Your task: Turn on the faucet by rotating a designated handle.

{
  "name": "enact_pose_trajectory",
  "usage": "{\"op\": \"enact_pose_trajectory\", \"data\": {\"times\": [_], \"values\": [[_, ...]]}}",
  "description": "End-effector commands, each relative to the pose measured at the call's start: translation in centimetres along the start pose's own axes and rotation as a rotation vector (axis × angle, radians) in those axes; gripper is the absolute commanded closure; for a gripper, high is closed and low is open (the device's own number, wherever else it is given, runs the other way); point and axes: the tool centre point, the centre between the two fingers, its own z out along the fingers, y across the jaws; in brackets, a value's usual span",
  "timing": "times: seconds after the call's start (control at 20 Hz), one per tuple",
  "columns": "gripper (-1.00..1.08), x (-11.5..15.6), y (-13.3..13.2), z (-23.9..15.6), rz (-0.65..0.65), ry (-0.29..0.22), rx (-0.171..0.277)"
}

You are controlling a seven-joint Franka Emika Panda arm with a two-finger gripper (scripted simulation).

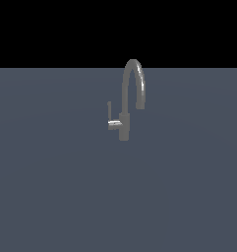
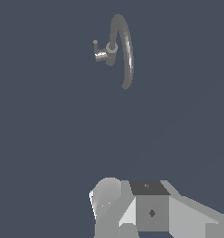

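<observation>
Standing upright on the flat grey floor [image 1: 51, 197], the faucet [image 1: 124, 113] shows in the exterior view as a straight column with a tall arched spout [image 1: 138, 78] curving over toward that view's right. The handle [image 1: 111, 118] sticks out from the column's lower part on the exterior view's left: a short stub that turns up into a slim rod. No arm appears in the exterior view. In the wrist view the faucet sits well away from the camera, and only blocky pale parts of the arm [image 2: 150, 209] fill the near edge; the gripper's fingers cannot be made out, so whether they are apart or together cannot be told. Nothing touches the handle, and the task looks not yet begun. As a judgement, the faucet is rigid metal fixed in place, so it should neither bend nor slide, and the smooth rod may be slippery under a loose grip. The handle likely turns stiffly about its stub, so the best hold or push point seems to be high on the rod, far from the column, where leverage is greatest.
</observation>
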Motion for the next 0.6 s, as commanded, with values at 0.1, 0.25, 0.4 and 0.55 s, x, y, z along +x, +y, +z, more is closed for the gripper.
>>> {"op": "enact_pose_trajectory", "data": {"times": [0.1,0.25,0.4,0.55], "values": [[1.08,0.1,-0.7,-1.5,0.053,0.055,-0.003],[1.08,0.2,-1.4,-2.9,0.103,0.105,-0.006],[1.08,0.3,-2.4,-4.6,0.164,0.166,-0.011],[1.08,0.5,-3.7,-6.4,0.234,0.237,-0.018]]}}
